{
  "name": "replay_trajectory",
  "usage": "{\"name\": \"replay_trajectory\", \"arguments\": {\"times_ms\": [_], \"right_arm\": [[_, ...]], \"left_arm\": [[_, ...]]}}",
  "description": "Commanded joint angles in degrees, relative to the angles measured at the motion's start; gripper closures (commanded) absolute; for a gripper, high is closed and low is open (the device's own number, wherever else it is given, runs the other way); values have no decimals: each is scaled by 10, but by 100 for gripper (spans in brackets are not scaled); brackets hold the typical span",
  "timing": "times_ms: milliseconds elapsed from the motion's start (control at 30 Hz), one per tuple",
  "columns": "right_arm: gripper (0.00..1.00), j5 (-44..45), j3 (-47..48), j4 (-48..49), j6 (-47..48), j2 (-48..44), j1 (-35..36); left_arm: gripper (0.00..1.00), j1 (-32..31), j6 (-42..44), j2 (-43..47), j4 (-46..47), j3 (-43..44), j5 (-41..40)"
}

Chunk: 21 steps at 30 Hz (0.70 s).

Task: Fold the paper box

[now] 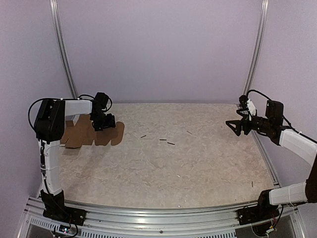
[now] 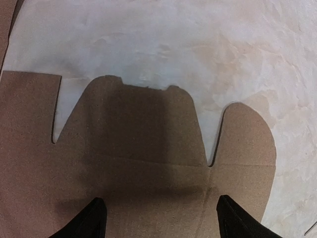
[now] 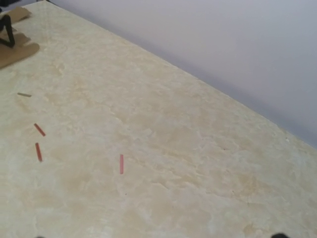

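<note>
The paper box is a flat brown die-cut cardboard sheet (image 1: 91,135) with flaps and tabs, lying at the far left of the table. My left gripper (image 1: 104,124) hangs low over its right part. In the left wrist view the sheet (image 2: 143,148) fills the lower frame, with rounded flaps pointing away. The left gripper (image 2: 159,202) is open, with only bare cardboard between its black fingertips (image 2: 94,213). My right gripper (image 1: 233,127) is raised at the far right, open and empty. An edge of the sheet (image 3: 17,52) shows at the top left of the right wrist view.
Several tiny dark sticks (image 1: 170,143) lie scattered on the mottled beige table (image 1: 188,168); they look red in the right wrist view (image 3: 121,163). Metal rails (image 1: 64,49) and purple walls close in the back and sides.
</note>
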<state>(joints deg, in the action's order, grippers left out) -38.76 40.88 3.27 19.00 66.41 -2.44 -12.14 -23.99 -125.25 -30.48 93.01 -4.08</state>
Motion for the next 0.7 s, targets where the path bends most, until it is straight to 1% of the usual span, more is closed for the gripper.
{"name": "replay_trajectory", "arguments": {"times_ms": [0,67,200,400,467,567,667], "right_arm": [[2,-23,23,-27,-16,19,-7],[3,-21,24,-29,-17,23,-7],[3,-25,29,-29,-16,23,-7],[3,-27,28,-29,-11,20,-7],[3,-28,29,-41,-13,23,-7],[3,-30,31,-43,-17,26,-7],[1,-28,37,-42,-30,22,-7]], "left_arm": [[25,-44,-3,-37,-23,7,34],[25,-66,4,-46,-22,5,37],[26,-122,5,-54,-23,-14,80],[26,-242,28,-46,5,-47,118],[26,-285,37,-49,11,-32,122],[27,-351,54,-63,17,15,138],[27,-409,115,-79,30,56,161]]}}
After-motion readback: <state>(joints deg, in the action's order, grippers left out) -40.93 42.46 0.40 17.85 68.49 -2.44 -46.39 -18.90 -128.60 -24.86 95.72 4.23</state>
